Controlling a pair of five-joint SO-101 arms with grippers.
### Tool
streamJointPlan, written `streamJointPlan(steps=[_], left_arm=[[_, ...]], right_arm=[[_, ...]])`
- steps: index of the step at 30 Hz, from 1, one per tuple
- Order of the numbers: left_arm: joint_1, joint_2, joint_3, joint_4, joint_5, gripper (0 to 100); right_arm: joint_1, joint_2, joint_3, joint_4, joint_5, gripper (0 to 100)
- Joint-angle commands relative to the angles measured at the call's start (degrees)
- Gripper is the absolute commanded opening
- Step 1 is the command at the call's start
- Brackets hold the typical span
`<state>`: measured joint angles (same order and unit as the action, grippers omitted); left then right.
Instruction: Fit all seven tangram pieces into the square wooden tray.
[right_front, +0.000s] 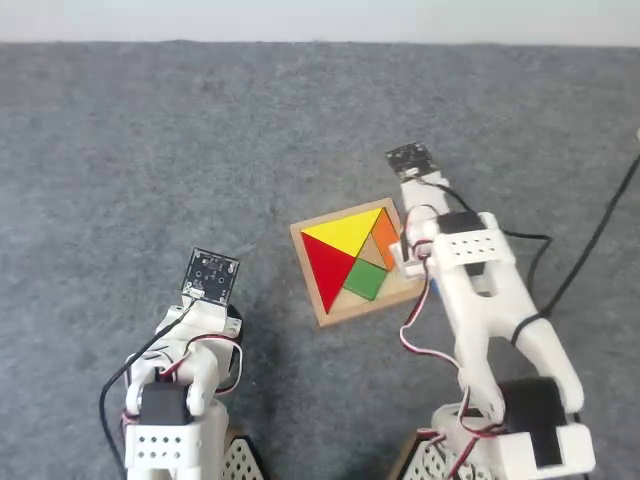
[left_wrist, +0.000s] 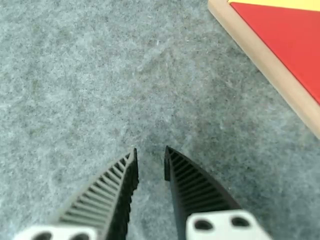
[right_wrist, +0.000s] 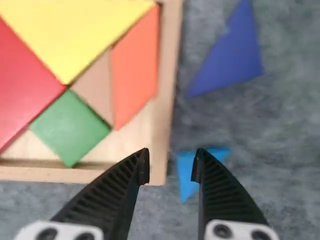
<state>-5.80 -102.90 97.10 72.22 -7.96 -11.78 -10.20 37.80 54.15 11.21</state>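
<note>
Wooden tray (right_wrist: 168, 75) beside light-blue triangle (right_wrist: 188, 174), right claw (right_wrist: 171, 160) spread over it (left claw (left_wrist: 150, 155) narrowly parted).

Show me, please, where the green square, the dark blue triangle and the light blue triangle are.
green square (right_wrist: 70, 127): right wrist view, its centre.
dark blue triangle (right_wrist: 231, 56): right wrist view, its centre.
light blue triangle (right_wrist: 185, 175): right wrist view, its uncovered corner.

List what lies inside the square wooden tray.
Visible: yellow triangle, red triangle, green square, orange parallelogram and small brown triangle, with bare wood gaps between. In the high view the right arm covers a corner of the tray.
</note>
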Motion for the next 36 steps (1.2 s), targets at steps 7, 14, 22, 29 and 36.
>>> streamJointPlan(steps=[7, 14, 22, 29, 36], left_arm=[[-0.1, -1.2, -0.7, 0.2, -0.6, 9], [-0.1, -1.2, -0.7, 0.2, -0.6, 9], [-0.1, -1.2, -0.7, 0.2, -0.6, 9], [-0.1, -1.2, -0.7, 0.2, -0.6, 9], [-0.1, -1.2, -0.7, 0.2, -0.6, 9]], right_arm=[[9.8, 0.2, -4.7, -4.6, 0.3, 15.8], [11.1, 9.8, -17.4, 1.2, 2.5, 15.9], [8.5, 25.1, -32.2, 1.6, 3.0, 15.9], [7.5, 34.3, -44.3, 5.4, 5.2, 16.0], [6.6, 37.1, -44.3, 5.1, 4.8, 15.9]])
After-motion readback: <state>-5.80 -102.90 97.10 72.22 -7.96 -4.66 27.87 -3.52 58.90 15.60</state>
